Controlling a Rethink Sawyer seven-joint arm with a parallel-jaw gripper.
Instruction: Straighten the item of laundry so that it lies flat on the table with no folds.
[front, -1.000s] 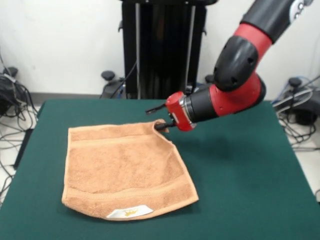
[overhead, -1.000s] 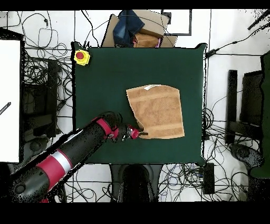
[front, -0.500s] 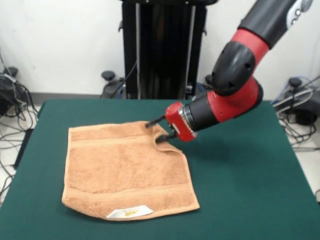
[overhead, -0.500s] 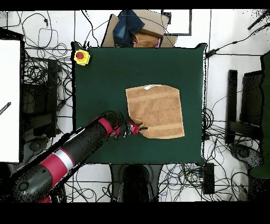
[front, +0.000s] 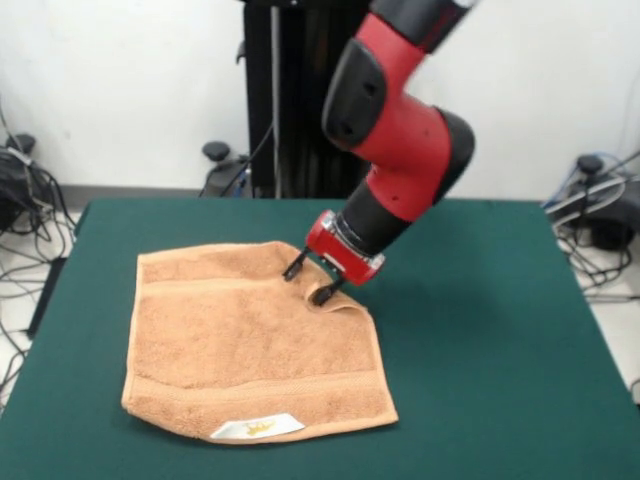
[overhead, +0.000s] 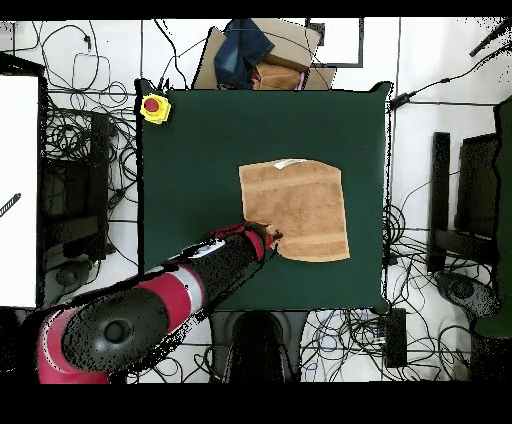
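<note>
The orange-tan towel (front: 240, 340) lies spread on the green table (front: 480, 350), with its white label (front: 258, 427) on the near edge. Its far right corner (front: 343, 304) is curled up in a small fold. My gripper (front: 308, 282) points down at that corner with its fingers apart. One fingertip (front: 293, 270) is over the towel's far edge and the other (front: 322, 295) touches the curled corner. In the overhead view the gripper (overhead: 268, 238) sits at the lower left corner of the towel (overhead: 298, 208), and the arm hides the fingers.
A yellow box with a red button (overhead: 154, 106) stands at one table corner. A cardboard box with dark cloth (overhead: 255, 55) lies beyond the table's near edge. Cables cover the floor around. The black pedestal (front: 325, 100) rises behind the table.
The arm has swung round and now comes down steeply from above. The gripper has dropped lower onto the towel's far right corner, and that corner has sunk towards the table.
</note>
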